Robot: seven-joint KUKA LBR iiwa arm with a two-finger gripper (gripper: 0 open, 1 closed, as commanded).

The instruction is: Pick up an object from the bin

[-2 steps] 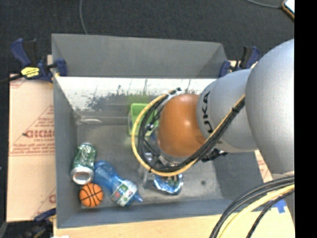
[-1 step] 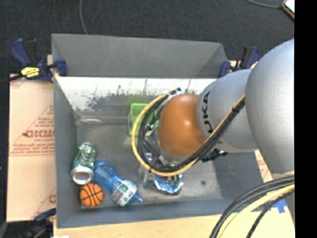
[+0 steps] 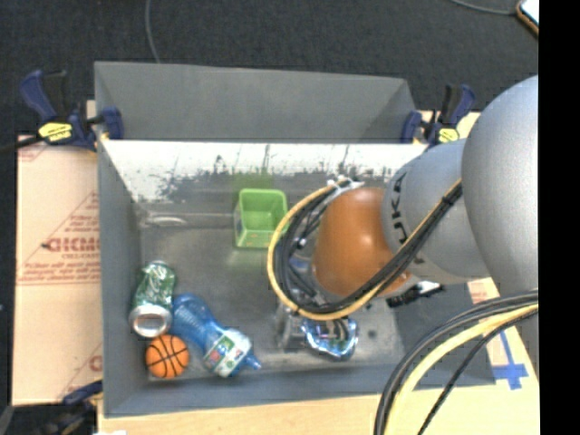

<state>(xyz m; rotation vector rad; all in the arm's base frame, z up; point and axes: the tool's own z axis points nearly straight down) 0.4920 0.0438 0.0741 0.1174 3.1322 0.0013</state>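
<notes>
The gripper (image 3: 297, 327) is low in the bin (image 3: 118, 243), near the front wall, just beside a crumpled blue and white packet (image 3: 333, 340); I cannot tell if the gripper is open or closed; it should sit right over the packet, squeeze gently, then lift straight up.

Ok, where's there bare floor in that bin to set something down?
Bare floor lies between the green cup and the crushed green can, and along the near wall between the blue bottle and the gripper. The near-left corner is crowded: can, bottle, orange ball.
</notes>
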